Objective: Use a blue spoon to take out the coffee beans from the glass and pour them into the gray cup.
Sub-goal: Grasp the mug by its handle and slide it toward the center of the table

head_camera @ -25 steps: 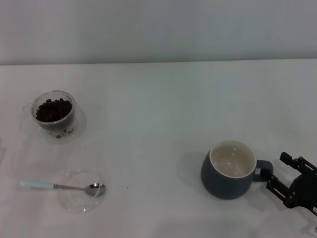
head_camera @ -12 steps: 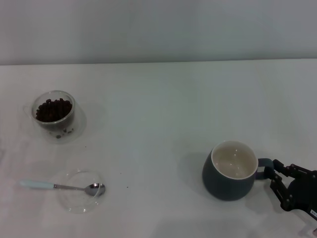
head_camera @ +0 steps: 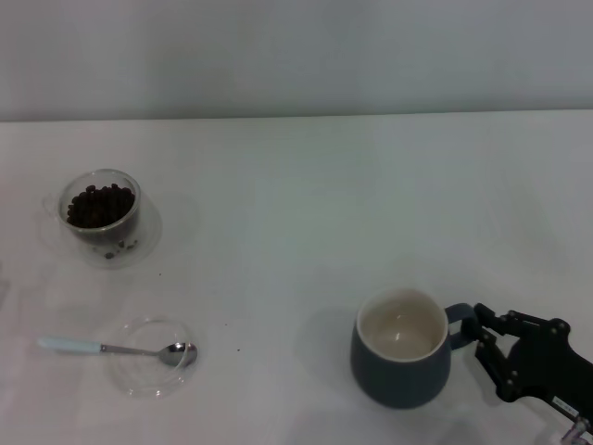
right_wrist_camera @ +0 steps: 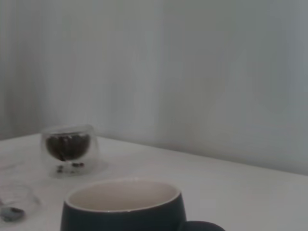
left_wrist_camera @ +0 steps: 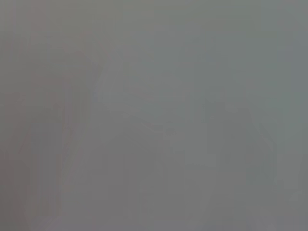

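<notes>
The gray cup (head_camera: 399, 369) stands at the front right of the white table, cream inside and empty, its handle pointing right. My right gripper (head_camera: 482, 341) is at that handle and closed around it. The cup also fills the near part of the right wrist view (right_wrist_camera: 124, 211). The glass (head_camera: 100, 221) with the coffee beans (head_camera: 96, 205) stands at the far left; it also shows in the right wrist view (right_wrist_camera: 68, 149). The blue spoon (head_camera: 102, 349) lies at the front left, its bowl resting in a flat clear dish. My left gripper is out of view.
The flat clear glass dish (head_camera: 151, 358) sits under the spoon's bowl at the front left. A few dark specks show in the glass's clear base. The white table (head_camera: 296, 213) stretches bare between the glass and the cup. The left wrist view shows only blank grey.
The gray cup has moved left and toward the table's front edge, and my right gripper has moved with it at the handle. The glass, spoon and dish have not moved.
</notes>
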Controlling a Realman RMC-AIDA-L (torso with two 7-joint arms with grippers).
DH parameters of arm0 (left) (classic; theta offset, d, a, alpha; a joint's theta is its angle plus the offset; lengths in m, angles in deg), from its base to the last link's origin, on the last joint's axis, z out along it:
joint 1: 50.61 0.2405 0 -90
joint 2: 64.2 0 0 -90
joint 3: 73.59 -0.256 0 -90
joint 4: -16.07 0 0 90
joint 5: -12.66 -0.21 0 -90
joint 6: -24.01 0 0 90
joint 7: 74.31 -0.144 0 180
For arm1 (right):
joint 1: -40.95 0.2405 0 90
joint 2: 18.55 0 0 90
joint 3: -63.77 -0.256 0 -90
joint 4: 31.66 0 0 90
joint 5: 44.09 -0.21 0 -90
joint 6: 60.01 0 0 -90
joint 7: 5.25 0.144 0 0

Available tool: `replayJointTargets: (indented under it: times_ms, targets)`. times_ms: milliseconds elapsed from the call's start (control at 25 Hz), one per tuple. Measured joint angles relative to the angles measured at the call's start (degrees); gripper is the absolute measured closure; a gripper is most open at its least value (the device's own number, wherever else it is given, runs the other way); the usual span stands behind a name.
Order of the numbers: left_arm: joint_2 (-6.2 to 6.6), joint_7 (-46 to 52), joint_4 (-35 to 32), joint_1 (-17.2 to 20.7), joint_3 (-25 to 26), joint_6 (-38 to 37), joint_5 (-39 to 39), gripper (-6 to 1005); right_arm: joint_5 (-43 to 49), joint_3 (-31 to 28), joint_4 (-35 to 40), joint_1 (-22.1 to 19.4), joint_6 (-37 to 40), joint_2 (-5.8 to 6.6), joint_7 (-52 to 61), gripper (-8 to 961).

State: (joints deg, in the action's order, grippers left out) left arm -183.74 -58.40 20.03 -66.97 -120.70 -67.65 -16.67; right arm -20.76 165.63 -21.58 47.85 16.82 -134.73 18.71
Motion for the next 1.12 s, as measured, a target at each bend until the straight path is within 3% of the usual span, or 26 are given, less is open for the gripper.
replayJointTargets:
  times_ms: [560,840,1120]
  targets:
    - [0.09,0.0,-0.15,0.02,0.0,0.0,-0.12,112,-0.54,5.07,4.66,0.18,-0.4,-0.01,2.43,793]
    - [0.09,0.0,-0.25,0.02,-0.07,0.0,-0.12,111,-6.78,13.65,7.91,0.26,-3.12,-0.01,1.89,793]
    - [0.09,0.0,-0.06,0.04,-0.09,0.0,-0.12,111,-7.37,16.88,10.67,0.35,-4.62,-0.01,1.78,792]
